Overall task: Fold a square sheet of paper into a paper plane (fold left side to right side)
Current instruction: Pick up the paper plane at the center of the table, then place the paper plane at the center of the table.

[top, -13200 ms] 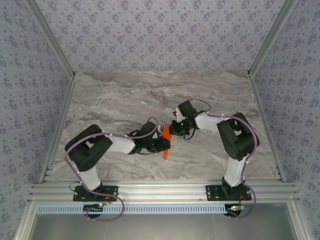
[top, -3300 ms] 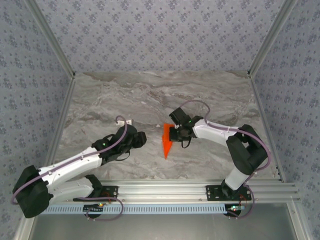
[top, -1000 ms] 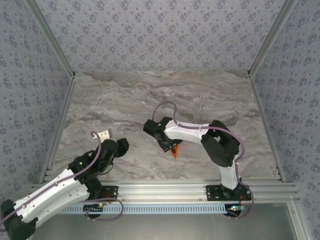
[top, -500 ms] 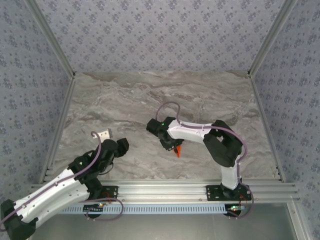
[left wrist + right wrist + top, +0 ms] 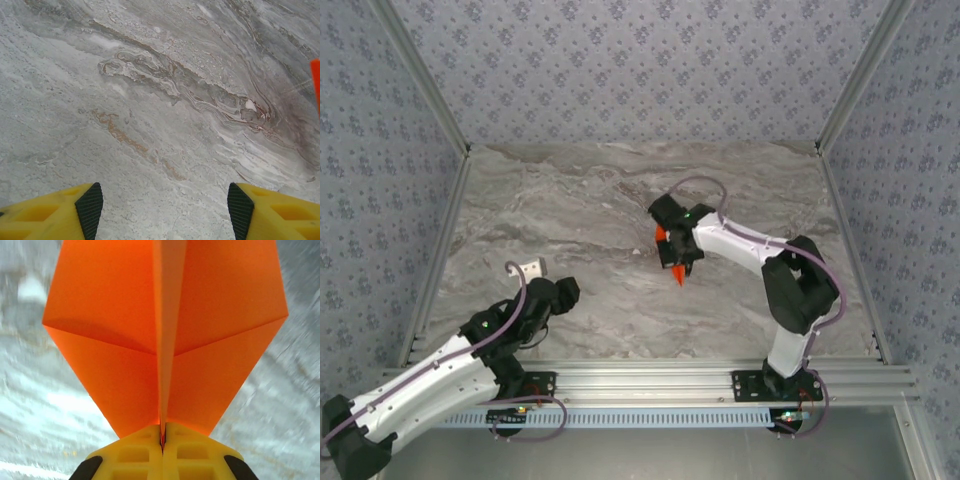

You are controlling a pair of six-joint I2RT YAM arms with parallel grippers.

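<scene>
The orange folded paper plane [image 5: 679,274] is hanging near frame centre; the yellow-fingered left gripper [image 5: 563,290] is sitting well apart, lower left.

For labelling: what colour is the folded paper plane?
Bright orange; the paper plane shows best in the right wrist view.

**Marbled table [image 5: 570,200], papered walls [image 5: 640,70]**

Grey-white stone pattern across the table, veined with brown and darker grey. Lilac-grey floral print on the walls at left, back and right. Aluminium rails [image 5: 650,380] along the near edge, with a pale slotted strip [image 5: 650,417] just beside them.
</scene>
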